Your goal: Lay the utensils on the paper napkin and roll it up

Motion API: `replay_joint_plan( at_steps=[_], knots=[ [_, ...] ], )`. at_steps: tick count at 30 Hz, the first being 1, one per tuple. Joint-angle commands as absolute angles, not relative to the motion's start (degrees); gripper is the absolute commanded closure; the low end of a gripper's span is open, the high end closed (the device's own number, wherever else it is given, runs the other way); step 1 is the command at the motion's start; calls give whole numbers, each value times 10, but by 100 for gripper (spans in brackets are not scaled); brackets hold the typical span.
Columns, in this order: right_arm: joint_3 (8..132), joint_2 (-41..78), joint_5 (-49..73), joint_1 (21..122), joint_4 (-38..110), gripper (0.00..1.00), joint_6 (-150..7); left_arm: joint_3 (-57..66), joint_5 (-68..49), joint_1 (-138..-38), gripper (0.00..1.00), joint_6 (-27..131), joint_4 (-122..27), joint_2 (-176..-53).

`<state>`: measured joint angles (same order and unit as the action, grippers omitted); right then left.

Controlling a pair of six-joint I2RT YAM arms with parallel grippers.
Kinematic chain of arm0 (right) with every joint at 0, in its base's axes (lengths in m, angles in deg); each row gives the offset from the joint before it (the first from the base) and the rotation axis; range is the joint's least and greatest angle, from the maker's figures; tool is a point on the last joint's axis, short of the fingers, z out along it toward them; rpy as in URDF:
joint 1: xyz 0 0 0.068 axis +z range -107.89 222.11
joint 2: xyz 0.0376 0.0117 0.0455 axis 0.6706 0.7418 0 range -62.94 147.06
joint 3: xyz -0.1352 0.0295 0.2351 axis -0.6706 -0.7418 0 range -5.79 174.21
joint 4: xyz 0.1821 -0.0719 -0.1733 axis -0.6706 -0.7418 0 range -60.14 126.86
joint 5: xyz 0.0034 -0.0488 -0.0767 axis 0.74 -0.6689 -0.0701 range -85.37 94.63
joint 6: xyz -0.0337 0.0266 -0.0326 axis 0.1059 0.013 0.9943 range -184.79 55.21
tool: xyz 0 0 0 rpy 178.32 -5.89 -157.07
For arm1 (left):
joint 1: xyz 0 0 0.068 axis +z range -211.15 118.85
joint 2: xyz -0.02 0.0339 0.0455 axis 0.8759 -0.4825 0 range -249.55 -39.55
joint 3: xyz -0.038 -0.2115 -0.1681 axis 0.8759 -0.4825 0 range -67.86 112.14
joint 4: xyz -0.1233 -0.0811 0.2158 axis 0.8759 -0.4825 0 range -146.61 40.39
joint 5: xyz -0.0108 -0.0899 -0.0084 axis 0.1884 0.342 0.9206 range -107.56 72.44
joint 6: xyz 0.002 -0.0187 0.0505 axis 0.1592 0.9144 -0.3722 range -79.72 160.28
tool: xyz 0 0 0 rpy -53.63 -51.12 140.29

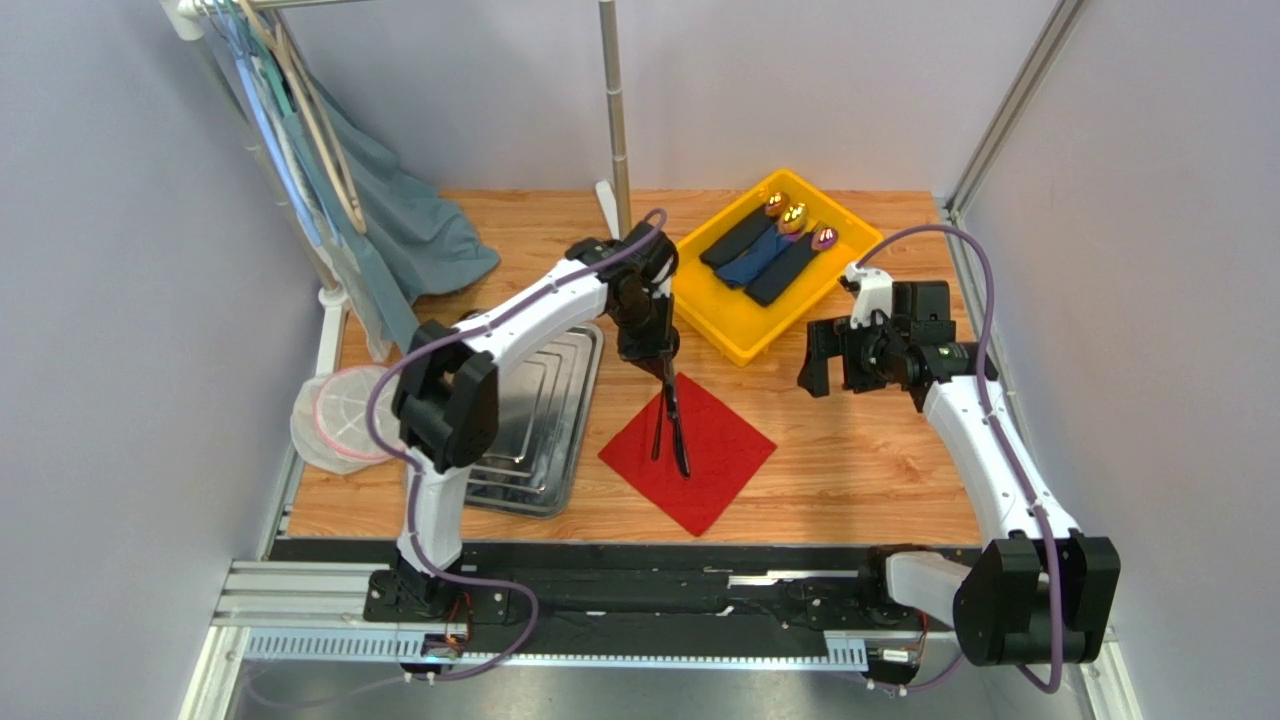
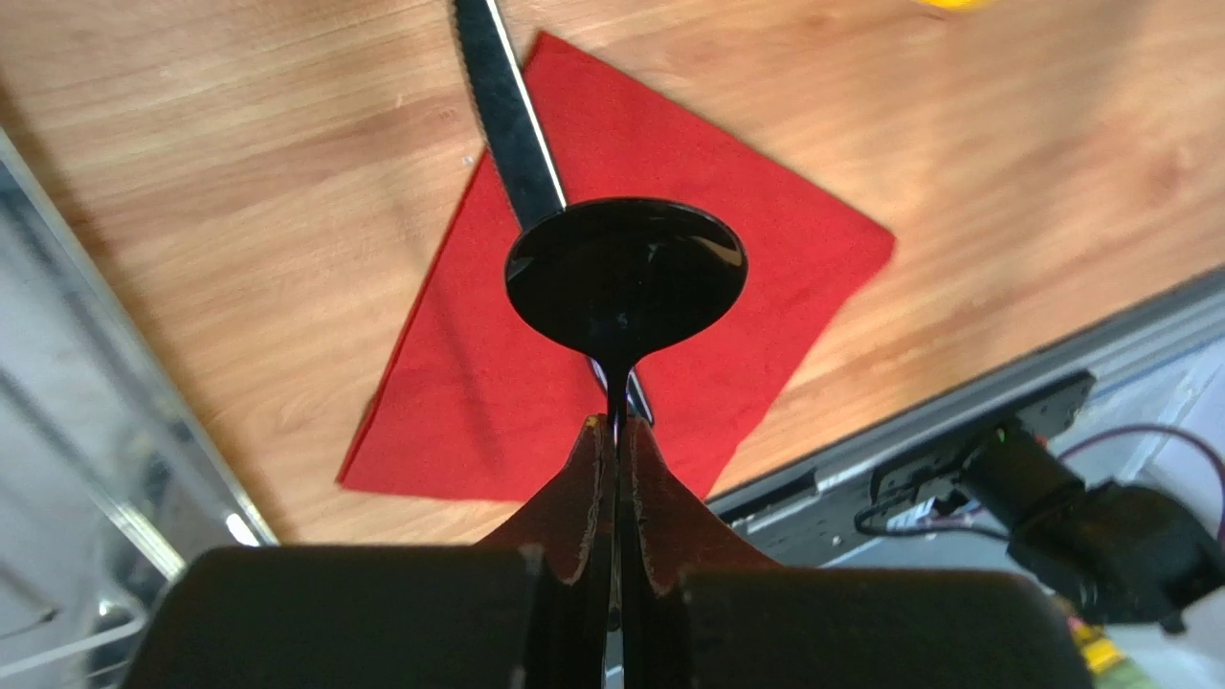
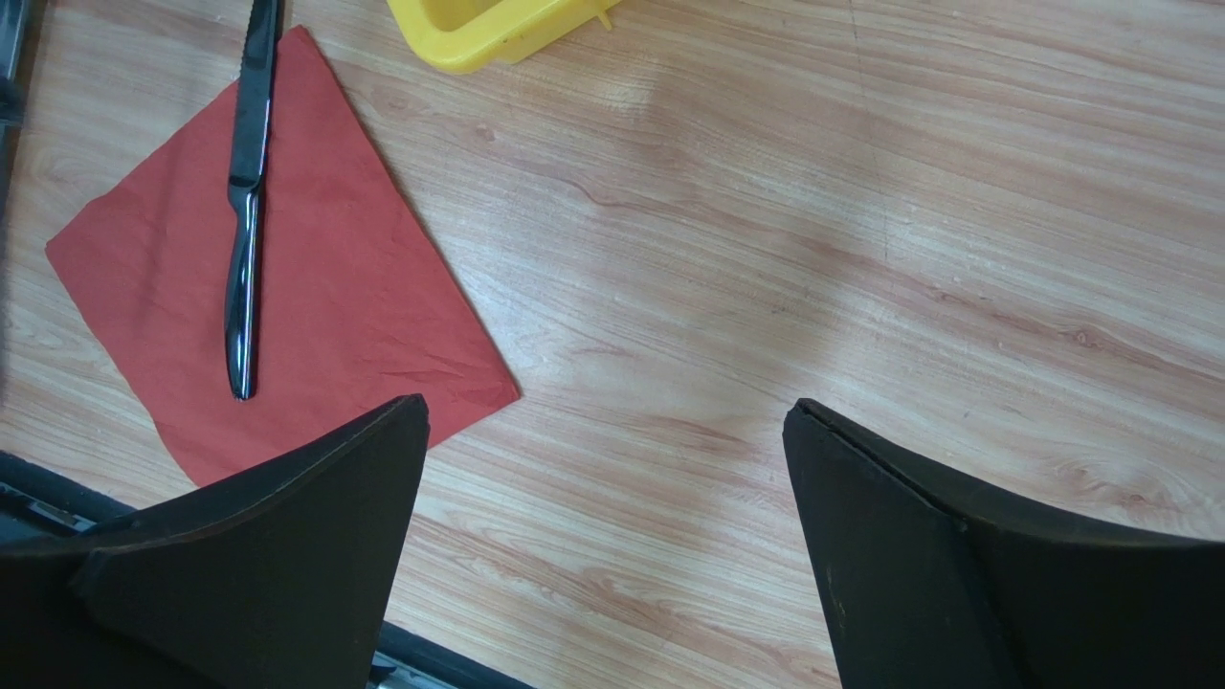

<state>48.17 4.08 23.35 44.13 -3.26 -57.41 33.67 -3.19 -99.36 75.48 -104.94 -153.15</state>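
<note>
Left claw [image 2: 618,427] tight on spoon [image 2: 626,273]; three dark rolls [image 1: 759,252] inside yellow bin [image 1: 733,312]

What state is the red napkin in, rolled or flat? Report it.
Flat. The red napkin lies spread as a square on the table, all four corners out, no edge rolled, with a black knife resting on it.

A wood-grain worktop [image 1: 872,465] sits boxed by plain pale grey walls [image 1: 135,300] left, right and behind it. A metal pole [image 1: 615,105] rises at its far edge (even light, soft shadows).
</note>
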Motion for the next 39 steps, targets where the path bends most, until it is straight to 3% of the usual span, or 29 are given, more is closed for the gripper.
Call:
replay_joint_plan(
  at_steps=[1, 15, 33, 39],
  knots=[
    [506, 32, 234, 441, -29, 0, -568, 360, -5, -1015, 100, 846, -1030, -1585],
    [502, 45, 236, 441, -30, 0, -570, 315, -46, -1022, 100, 984, -937, -1618],
    [507, 53, 234, 441, -34, 0, -564, 327, -78, -1022, 100, 949, -944, -1657],
    [508, 54, 235, 442, -37, 0, -562, 330, -78, -1022, 90, 944, -945, -1665]
  ],
)
